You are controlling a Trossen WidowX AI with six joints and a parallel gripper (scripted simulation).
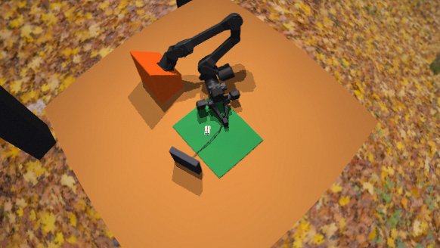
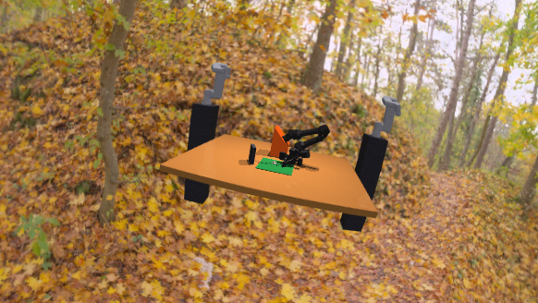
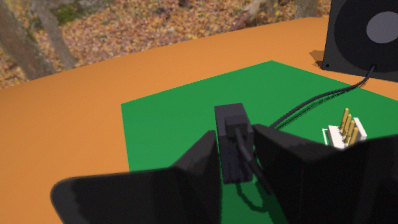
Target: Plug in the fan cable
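The black plug [image 3: 224, 117] stands nearly upright, low over the green board [image 1: 227, 159] [image 2: 277, 170] [image 3: 170, 110]; contact with the board is hard to tell. My gripper [image 1: 225, 124] [image 2: 285, 164] [image 3: 233, 135] is slightly open, its fingers close on either side of the plug with narrow gaps. The white four-pin header [image 1: 207, 131] [image 2: 275, 163] [image 3: 336, 136] is apart from the plug, to the right in the wrist view; its gold pins are bare. The black cable [image 1: 212, 141] [image 3: 310, 101] runs from the plug to the fan [image 1: 185, 161] [image 2: 251, 154] [image 3: 345, 50].
An orange wedge-shaped block [image 1: 166, 85] [image 2: 278, 143] stands beside the arm, behind the board. The fan stands upright just off the board's edge, on the header's side. The cable passes over the board between plug and fan. The orange table [image 1: 302, 151] [image 2: 208, 166] surrounds them.
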